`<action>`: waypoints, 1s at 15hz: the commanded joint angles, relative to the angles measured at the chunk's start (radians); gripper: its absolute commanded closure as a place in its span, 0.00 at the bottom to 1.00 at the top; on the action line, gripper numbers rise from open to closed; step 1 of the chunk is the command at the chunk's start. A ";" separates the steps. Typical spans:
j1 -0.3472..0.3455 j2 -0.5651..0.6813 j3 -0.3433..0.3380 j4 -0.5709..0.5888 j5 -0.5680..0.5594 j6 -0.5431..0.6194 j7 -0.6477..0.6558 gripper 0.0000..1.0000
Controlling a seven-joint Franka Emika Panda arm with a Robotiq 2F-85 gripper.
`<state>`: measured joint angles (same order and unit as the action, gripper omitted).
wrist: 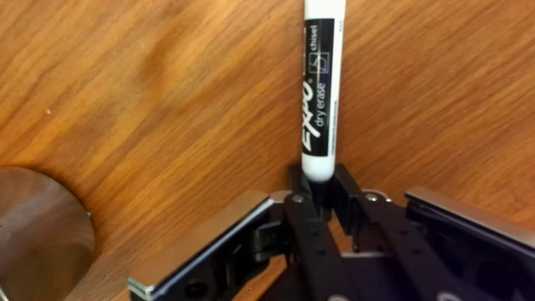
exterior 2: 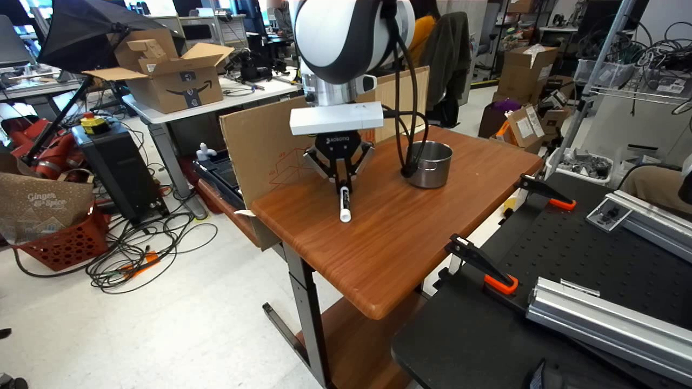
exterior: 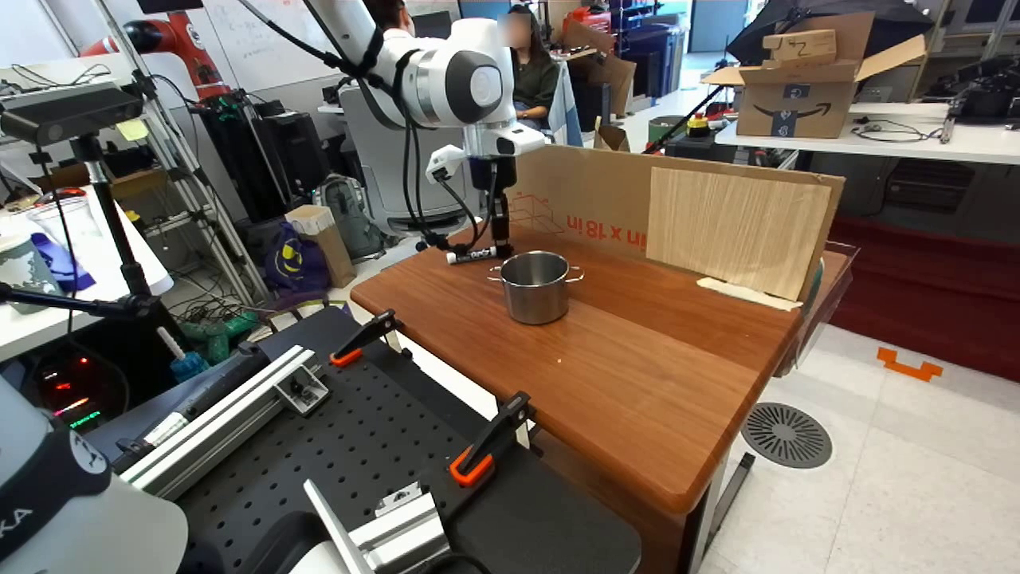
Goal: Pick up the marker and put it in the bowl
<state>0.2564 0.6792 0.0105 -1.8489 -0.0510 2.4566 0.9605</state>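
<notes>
Marker (wrist: 319, 88), one. White barrel; black label lettered "EXPO", "dry erase" and "chisel" in white, with a small outlined emblem; rounded white shoulder; dark cap. You find it running top to bottom in the upper part of the wrist view, right of centre, its white tail cut by the frame's top edge. In both exterior views it juts sideways from the fingertips, low at the brown tabletop (exterior: 637, 375); whether it touches the wood, you cannot tell.

Gripper (wrist: 319, 186), one. Your tool, black, two-fingered — fingers drawn in to the cap's width, the cap pinched between them.

Bowl (exterior: 537, 296), one. Silver-grey metal, straight-sided, shiny rim, two loop handles. It stands upright at mid-frame in an exterior view, near the marker but apart from it; in the wrist view you get part of it at lower left.

Arm (exterior: 458, 80), one. White and grey, top centre.

Cardboard panel (exterior: 590, 191), one, red-printed, behind the bowl — a wood-grain board (exterior: 737, 231) against its right part.

Perforated black board (exterior: 374, 430), one, lower left.
</notes>
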 commanded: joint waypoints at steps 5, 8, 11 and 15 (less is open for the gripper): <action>0.089 -0.113 -0.092 -0.094 -0.062 0.061 0.103 0.95; 0.146 -0.191 -0.147 -0.165 -0.149 0.102 0.237 0.95; 0.208 -0.268 -0.204 -0.253 -0.301 0.109 0.432 0.95; 0.245 -0.364 -0.226 -0.364 -0.548 0.070 0.736 0.95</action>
<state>0.4654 0.3961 -0.1824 -2.1199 -0.4436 2.5160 1.5003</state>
